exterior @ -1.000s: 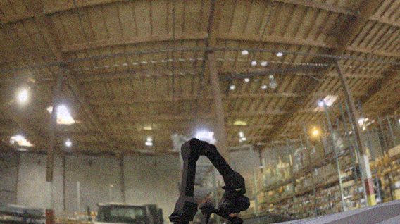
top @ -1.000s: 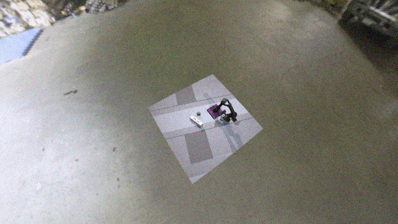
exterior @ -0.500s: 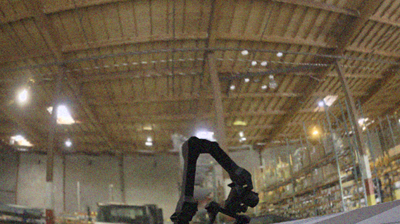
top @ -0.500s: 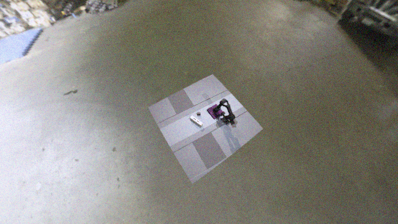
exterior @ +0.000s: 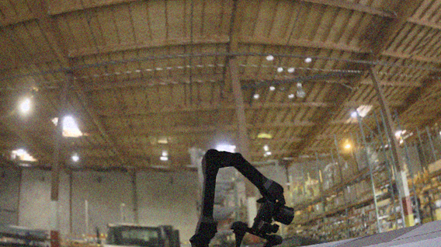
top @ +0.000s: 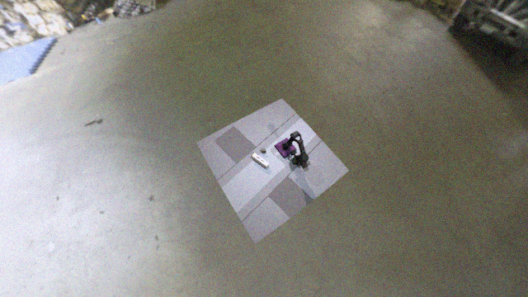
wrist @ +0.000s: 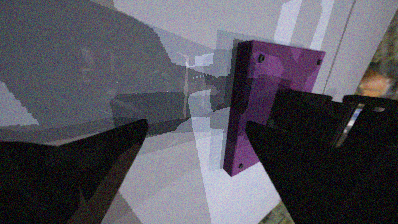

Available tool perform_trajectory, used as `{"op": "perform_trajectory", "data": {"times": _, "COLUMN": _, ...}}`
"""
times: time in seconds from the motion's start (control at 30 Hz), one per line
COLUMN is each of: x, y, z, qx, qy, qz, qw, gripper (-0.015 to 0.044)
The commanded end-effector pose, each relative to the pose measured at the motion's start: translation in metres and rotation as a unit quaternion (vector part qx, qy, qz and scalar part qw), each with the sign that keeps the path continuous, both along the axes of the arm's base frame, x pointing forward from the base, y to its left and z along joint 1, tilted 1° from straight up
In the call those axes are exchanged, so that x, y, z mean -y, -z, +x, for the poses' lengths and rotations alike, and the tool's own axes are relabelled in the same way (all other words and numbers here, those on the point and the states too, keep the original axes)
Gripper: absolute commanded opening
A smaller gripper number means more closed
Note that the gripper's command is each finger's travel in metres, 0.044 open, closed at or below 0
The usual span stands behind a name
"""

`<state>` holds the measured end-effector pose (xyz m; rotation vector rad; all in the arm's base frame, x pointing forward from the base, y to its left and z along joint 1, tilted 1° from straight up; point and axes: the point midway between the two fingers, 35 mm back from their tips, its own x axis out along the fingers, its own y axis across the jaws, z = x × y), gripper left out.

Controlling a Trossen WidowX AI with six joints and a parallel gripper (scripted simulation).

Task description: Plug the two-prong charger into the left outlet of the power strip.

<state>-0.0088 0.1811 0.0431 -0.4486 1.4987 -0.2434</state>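
- Beside the white power strip (top: 260, 160), near its upper end in the top view, sits the small dark charger (top: 263, 151), apparently unplugged.
- Over by the purple plate (top: 281, 147) (wrist: 280, 70), the gripper (exterior: 257, 239) (wrist: 197, 124) stands wide, holding nothing.
- A skewed grasp could tilt the prongs, jamming the shutter.

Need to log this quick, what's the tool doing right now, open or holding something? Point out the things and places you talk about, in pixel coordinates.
Tool (exterior: 255, 244) (wrist: 197, 124): open, holding nothing.
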Motion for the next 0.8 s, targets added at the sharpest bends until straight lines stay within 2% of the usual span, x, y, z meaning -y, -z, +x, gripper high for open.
{"op": "perform_trajectory", "data": {"times": 0.0, "x": -0.003, "y": -0.001, "z": 0.008, "qx": -0.009, "qy": 0.006, "qz": 0.006, "qw": 1.0, "gripper": 0.044}}
{"op": "perform_trajectory", "data": {"times": 0.77, "x": -0.007, "y": -0.005, "z": 0.062, "qx": -0.049, "qy": 0.058, "qz": 0.036, "qw": 0.996, "gripper": 0.044}}
